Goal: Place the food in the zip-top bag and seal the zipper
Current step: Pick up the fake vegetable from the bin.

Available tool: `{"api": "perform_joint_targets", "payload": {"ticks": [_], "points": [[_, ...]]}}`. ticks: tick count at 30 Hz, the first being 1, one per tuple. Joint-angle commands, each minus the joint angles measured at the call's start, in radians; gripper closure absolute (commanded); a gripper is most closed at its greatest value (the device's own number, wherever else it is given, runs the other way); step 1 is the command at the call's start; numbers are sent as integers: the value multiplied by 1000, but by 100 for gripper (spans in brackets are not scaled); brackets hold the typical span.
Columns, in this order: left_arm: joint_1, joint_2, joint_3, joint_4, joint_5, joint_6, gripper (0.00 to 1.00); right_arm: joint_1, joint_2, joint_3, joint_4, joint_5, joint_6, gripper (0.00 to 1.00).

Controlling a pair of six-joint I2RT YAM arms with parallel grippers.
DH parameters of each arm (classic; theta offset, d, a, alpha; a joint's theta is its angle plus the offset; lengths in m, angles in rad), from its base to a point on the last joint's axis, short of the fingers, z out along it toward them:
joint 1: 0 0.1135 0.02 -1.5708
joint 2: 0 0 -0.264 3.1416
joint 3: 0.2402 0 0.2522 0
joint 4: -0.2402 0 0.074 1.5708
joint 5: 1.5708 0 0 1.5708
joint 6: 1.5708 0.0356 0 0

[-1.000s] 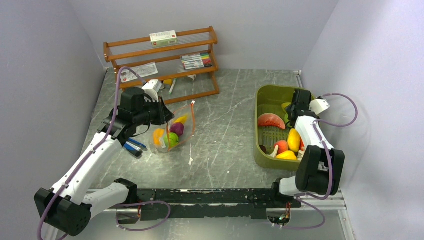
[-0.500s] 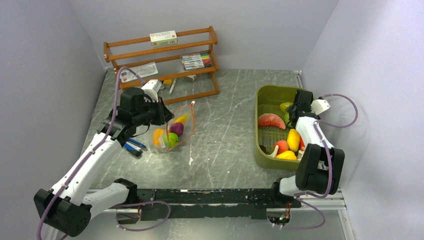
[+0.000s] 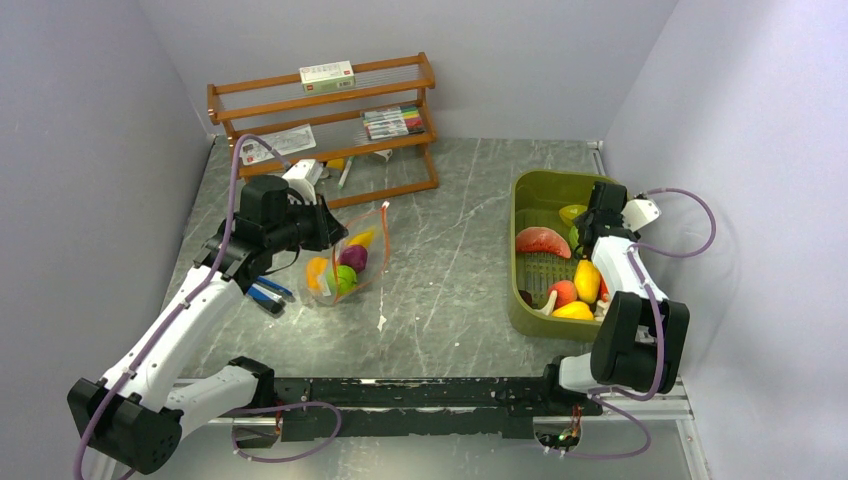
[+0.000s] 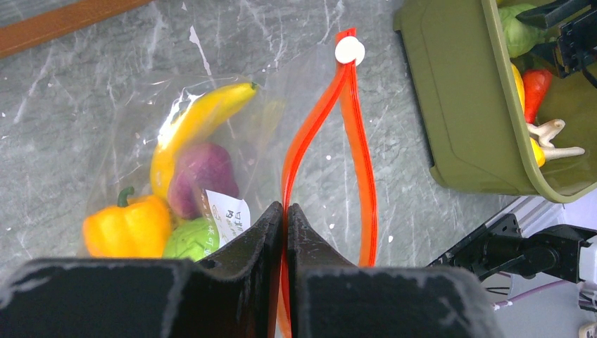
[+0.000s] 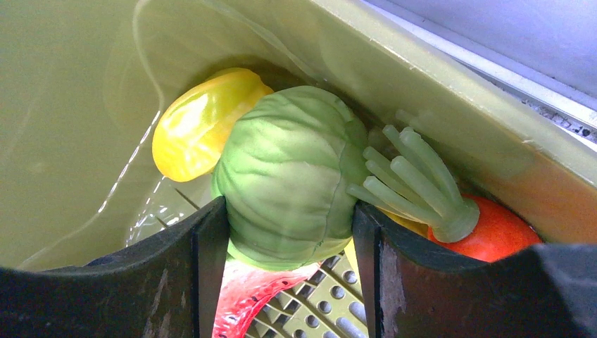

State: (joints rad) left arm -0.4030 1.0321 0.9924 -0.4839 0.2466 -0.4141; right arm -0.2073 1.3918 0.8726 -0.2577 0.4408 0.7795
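Note:
The clear zip-top bag [image 3: 345, 262] lies left of centre on the table, its mouth open. In the left wrist view the bag [image 4: 232, 105] holds a yellow banana [image 4: 190, 127], a purple piece [image 4: 200, 184], an orange pepper [image 4: 127, 227] and a green piece [image 4: 189, 241]. The red-orange zipper [image 4: 359, 148] gapes in a loop with a white slider [image 4: 349, 51] at its far end. My left gripper [image 4: 285, 208] is shut on one zipper strip. My right gripper [image 5: 290, 208] is inside the olive bin [image 3: 530, 190], shut on a green cabbage [image 5: 288, 169].
The bin also holds a watermelon slice [image 3: 542, 240], yellow pieces [image 3: 587, 280], a red piece [image 3: 563, 292] and a yellow lemon [image 5: 200, 120]. A wooden rack [image 3: 320, 110] with marker pens [image 3: 392, 122] stands at the back. Blue items [image 3: 265, 292] lie left of the bag.
My right gripper has shifted slightly within the bin's far corner. The left gripper and the bag have not visibly moved.

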Motion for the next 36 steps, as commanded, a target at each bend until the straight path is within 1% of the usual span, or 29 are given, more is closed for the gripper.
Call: {"api": "perform_joint_targets", "payload": {"ticks": [1,22,36], "points": [[-7,-21,-10,1,-14,7,93,-9,-27,-1,-3,-2,-13,52],[-6,-12,-14,17,-4,4,93,-9,-135,5,-71,-46,-62,52],[-7,-10,-11,18,6,1,93,-7,-282,40,-145,-133,-115,52]]}}
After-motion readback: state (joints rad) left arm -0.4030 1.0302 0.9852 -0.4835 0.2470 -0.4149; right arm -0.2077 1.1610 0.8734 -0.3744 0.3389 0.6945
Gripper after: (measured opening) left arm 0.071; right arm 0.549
